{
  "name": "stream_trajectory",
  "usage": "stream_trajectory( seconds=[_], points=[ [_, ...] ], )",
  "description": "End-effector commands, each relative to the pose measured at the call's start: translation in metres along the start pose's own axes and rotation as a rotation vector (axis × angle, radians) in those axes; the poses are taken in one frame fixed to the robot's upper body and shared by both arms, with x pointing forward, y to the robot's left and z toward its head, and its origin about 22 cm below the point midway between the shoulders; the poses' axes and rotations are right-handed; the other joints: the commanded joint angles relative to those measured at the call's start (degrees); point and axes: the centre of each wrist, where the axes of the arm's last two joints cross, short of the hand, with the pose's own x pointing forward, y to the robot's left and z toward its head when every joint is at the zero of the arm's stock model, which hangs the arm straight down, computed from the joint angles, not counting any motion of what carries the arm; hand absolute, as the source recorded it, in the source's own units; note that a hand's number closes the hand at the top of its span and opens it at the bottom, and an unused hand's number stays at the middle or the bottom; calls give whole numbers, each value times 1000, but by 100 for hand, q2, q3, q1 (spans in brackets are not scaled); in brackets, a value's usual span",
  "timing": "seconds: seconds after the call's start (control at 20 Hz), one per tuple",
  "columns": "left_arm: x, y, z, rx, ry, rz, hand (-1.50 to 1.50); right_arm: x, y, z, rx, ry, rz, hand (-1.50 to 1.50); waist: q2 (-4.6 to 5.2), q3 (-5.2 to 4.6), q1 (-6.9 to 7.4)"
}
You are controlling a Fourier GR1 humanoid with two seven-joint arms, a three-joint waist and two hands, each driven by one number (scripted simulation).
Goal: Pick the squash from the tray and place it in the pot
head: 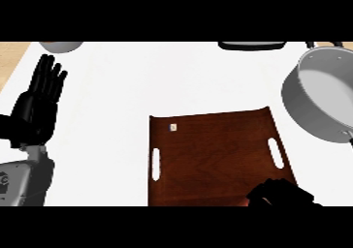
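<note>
Curling low over the near right corner of the brown tray [208, 155], the right hand [281, 193] hides the squash, so I cannot tell if it holds it. The left hand [38, 104] rests open at the left. Next, I think, comes lifting to the pot [326, 97] at the far right.

Black right hand [281, 194], curled at the brown wooden tray's [215, 155] near right corner, hides whatever it holds.

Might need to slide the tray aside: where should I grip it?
Grip the wooden tray by its left slot, coming from the left, where the left hand rests open. Slots are cut along both side edges; the right hand sits over the tray's near right corner, close to the right slot.
</note>
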Motion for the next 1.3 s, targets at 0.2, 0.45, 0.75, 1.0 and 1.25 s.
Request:
stream_trajectory(
  seconds=[0.2,0.45,0.75,1.0,1.25],
  points=[
    [3,3,-4,-16,-1,10,0,-51,-65,-16,-260,153,9,150,38,6,118],
    [-7,-5,2,-12,-14,10,0,-112,-96,-14,-236,257,73,150,31,6,77],
    [-16,-12,7,-39,-4,4,0,-207,-116,-27,-215,327,89,150,34,7,121],
    [-8,-13,-5,-19,1,10,0,-261,-115,-58,-216,334,56,150,45,7,170],
    [-10,-21,-2,-11,-12,8,0,-314,-126,-59,-192,324,50,150,52,9,200]
  ],
)
